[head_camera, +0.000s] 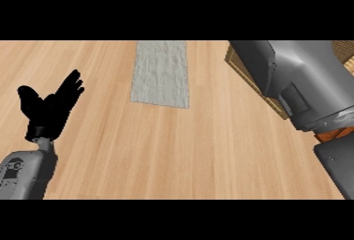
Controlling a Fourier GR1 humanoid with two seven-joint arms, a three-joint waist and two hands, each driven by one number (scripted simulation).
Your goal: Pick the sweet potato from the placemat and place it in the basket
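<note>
At the lower left edge of the head view, a grey, smooth-shelled left forearm [24,171] rises to a matte black left hand [48,110], whose fingers are straight and slightly fanned, pointing up, thumb set apart; it holds nothing and rests above the counter [173,150]. That counter is pale wood, its long grain running in streaks across the whole surface.

Along the right edge, the right forearm [304,79] fills much of the view as a bulky grey casing of angular, glossy panels, slanting from the lower right toward the top. Beneath its lower end a small orange-brown patch [333,134] shows, perhaps the sweet potato, though I cannot tell for certain. The right hand itself is hidden, so the state of its fingers cannot be told.

Farther off, near the top centre, a grey placemat [161,72] lies flat, a long rectangle with a rough, woven texture. To its right, behind the right forearm, the tan woven rim of the basket [243,70] peeks out.
</note>
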